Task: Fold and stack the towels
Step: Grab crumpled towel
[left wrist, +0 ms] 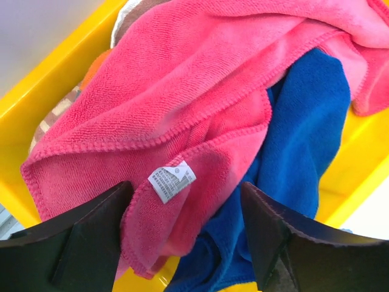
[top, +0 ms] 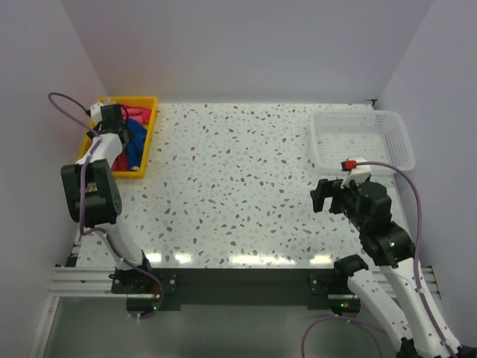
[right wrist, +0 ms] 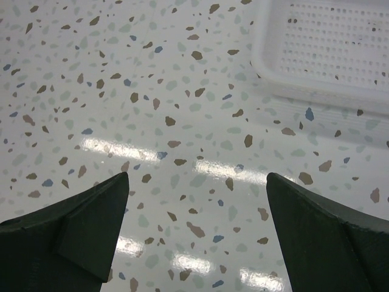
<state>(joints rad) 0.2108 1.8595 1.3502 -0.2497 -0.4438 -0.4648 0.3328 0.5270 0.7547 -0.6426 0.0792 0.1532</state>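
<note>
From above, the left fingers (top: 112, 116) reach into the yellow tray (top: 128, 174) at the tabletop's (top: 238, 186) far left, over the pink towel (top: 139, 113) and blue towel (top: 134, 146). The right fingers (top: 322, 195) hover near the white basket (top: 399, 138).

Only the left wrist view shows the left fingers (left wrist: 91, 237) apart, with a pink fold and its white label (left wrist: 172, 180) between them. A scrap of orange cloth (left wrist: 92, 68) peeks out behind.

The right wrist view shows the right fingers (right wrist: 328, 237) spread wide over bare tabletop.

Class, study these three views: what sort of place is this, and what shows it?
Probably a robotics lab test cell: plain white walls box in a speckled tabletop, two black-and-white robot arms are bolted at its near edge, and a yellow plastic tray and white mesh basket sit staged.
</note>
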